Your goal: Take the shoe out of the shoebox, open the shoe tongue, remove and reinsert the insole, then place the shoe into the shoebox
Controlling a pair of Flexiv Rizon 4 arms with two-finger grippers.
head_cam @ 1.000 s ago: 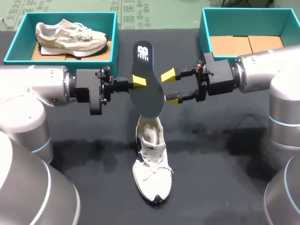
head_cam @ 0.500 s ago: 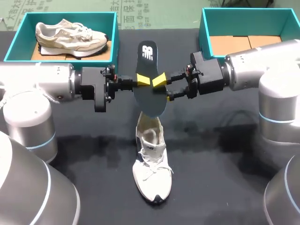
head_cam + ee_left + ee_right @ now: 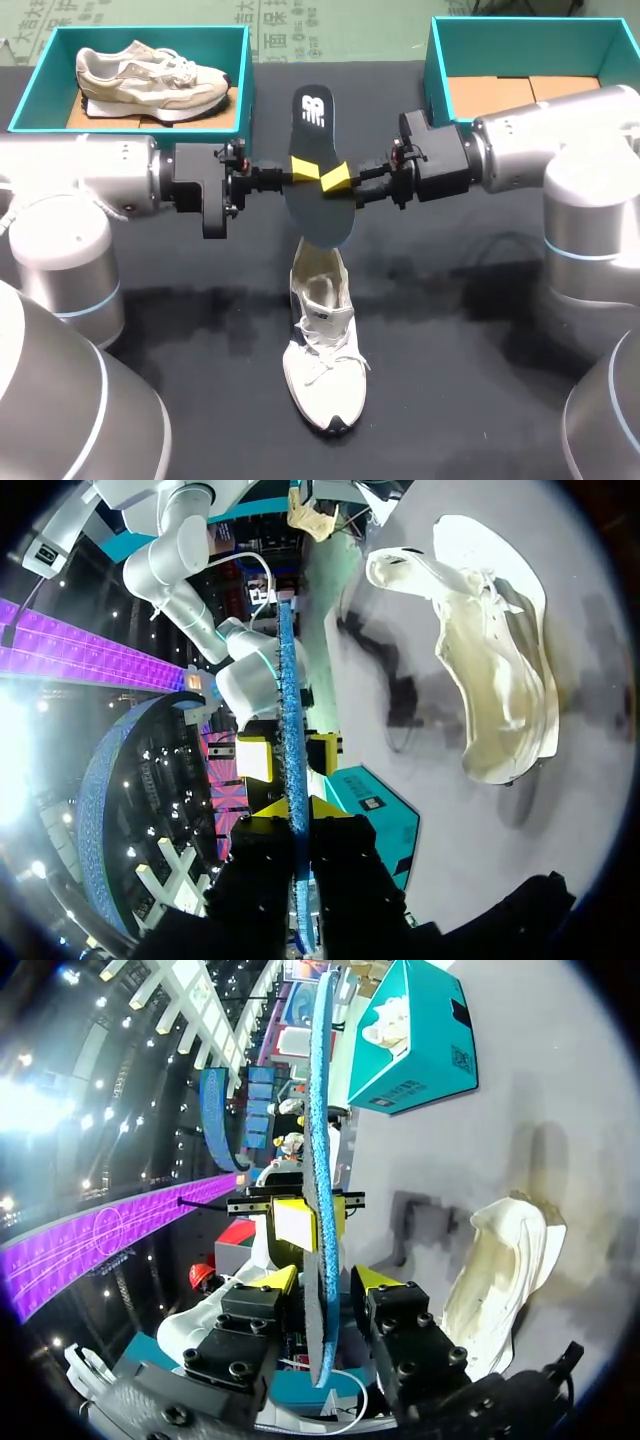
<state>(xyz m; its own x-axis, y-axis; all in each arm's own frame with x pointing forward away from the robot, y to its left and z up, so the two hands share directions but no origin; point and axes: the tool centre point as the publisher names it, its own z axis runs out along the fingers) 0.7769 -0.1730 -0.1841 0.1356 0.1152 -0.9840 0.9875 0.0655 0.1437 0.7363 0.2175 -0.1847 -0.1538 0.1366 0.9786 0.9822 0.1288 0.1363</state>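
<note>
Left gripper (image 3: 300, 170) clamps the dark insole (image 3: 312, 125) from 1 side while the right gripper (image 3: 337, 180) closes on it from the other. The left grip holds it level, logo end to the back, over the open collar of the white sneaker (image 3: 322, 345), apparently a handover ahead of reinsertion. The sneaker lies on the black table (image 3: 480, 380), well apart from the empty teal shoebox (image 3: 437, 60). A 2nd shoebox (image 3: 30, 105) holds a beige sneaker (image 3: 150, 75).
</note>
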